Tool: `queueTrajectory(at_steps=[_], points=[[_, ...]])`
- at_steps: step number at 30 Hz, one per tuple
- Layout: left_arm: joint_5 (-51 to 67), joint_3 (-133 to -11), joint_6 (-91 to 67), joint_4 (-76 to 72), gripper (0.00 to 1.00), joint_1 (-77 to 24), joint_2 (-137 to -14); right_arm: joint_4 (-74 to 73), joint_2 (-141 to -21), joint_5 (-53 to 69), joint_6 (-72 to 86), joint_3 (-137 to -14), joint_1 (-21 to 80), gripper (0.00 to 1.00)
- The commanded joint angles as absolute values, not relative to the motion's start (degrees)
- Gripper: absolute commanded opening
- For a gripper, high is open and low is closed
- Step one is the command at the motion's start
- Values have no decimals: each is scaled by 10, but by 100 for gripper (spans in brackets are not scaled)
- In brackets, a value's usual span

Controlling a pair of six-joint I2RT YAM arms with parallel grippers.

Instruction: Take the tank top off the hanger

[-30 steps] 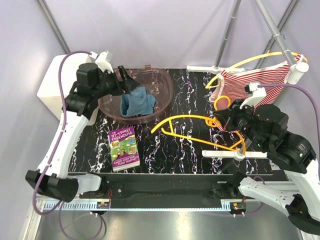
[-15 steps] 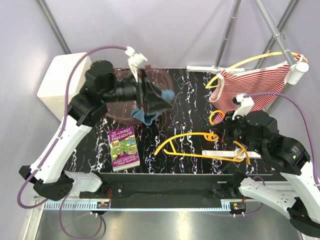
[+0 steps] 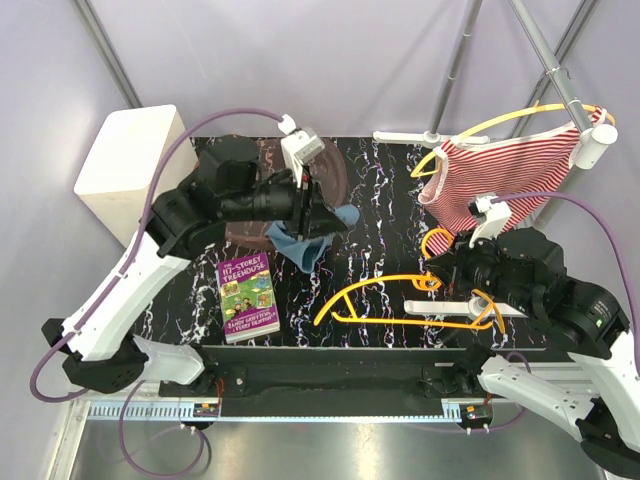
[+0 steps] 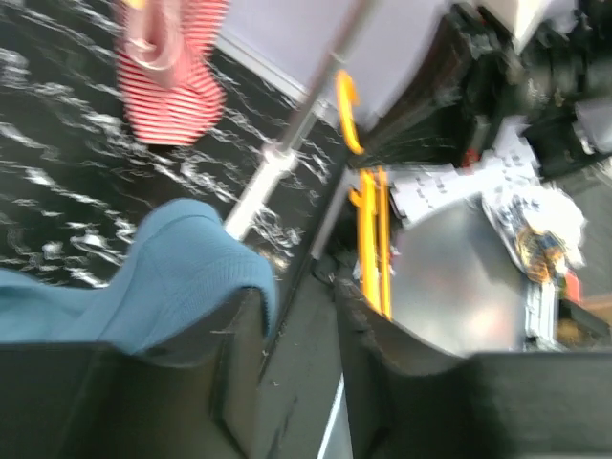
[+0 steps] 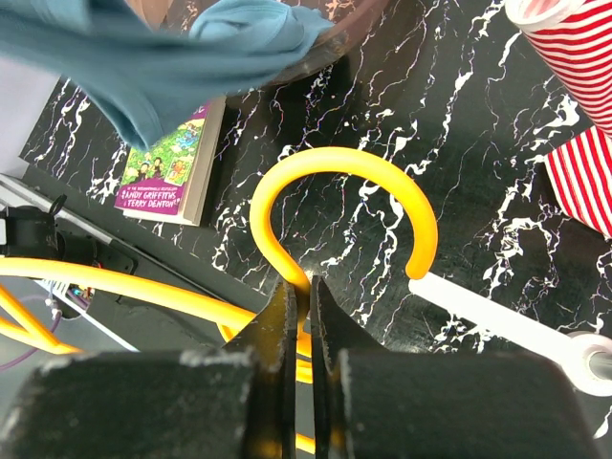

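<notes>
Prob. mostly done: blue tank top [image 3: 305,245] is off, hanging from the left fingers [image 4: 182,382] above the basket [image 3: 335,175] by the surface's [image 3: 380,200] far edge; can't tell if they pinch it. Right fingers [image 5: 277,330] are pressed together on the bare yellow hanger [image 5: 346,161] just below its hook, nr the right edge. Left to do: set both down. Striped top [image 3: 500,165] on a second hanger [image 3: 497,121] crowds the far right corner; book [image 3: 247,297] lies nr the near left.

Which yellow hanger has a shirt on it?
The back-right hanger: the striped tank top hangs on it. The front hanger, pinched in the right gripper, is bare.
</notes>
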State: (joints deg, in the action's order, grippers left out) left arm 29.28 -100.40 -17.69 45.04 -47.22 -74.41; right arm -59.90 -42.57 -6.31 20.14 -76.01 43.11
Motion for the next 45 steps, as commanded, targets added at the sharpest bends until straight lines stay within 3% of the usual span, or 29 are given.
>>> queueTrajectory(at_steps=[1,3,9,12,14,15,18,19,22,24,31,38,45], points=[[179,-1095,-165,480,29,-454,-766,-593,-427,-52,203,-765,433,0],[117,-1129,-169,500,0,-426,-777,-593,-429,-52,207,-769,433,0],[53,-1294,-106,549,0,-304,-869,-593,-446,-49,206,-790,434,0],[57,-1312,-110,548,0,-235,-913,-594,-456,-49,201,-799,433,0],[63,-1275,-138,567,8,-207,-942,-593,-460,-48,200,-803,433,0],[62,-1270,-146,586,24,-191,-953,-593,-462,-48,201,-804,432,0],[10,-1256,-161,673,43,-188,-985,-593,-461,-45,205,-801,434,0],[-17,-1226,-169,681,59,-189,-980,-592,-461,-46,207,-798,432,0],[-38,-1165,-184,660,74,-190,-922,-587,-459,-45,208,-785,433,0],[-27,-1154,-199,642,75,-192,-880,-584,-463,-41,206,-780,433,0],[283,-1069,-202,500,75,-279,-789,-585,-492,-35,171,-792,433,0],[285,-1035,-177,490,77,-479,-793,-591,-508,-18,156,-807,433,0],[232,-998,-185,490,77,-567,-793,-594,-511,-9,150,-810,432,0]])
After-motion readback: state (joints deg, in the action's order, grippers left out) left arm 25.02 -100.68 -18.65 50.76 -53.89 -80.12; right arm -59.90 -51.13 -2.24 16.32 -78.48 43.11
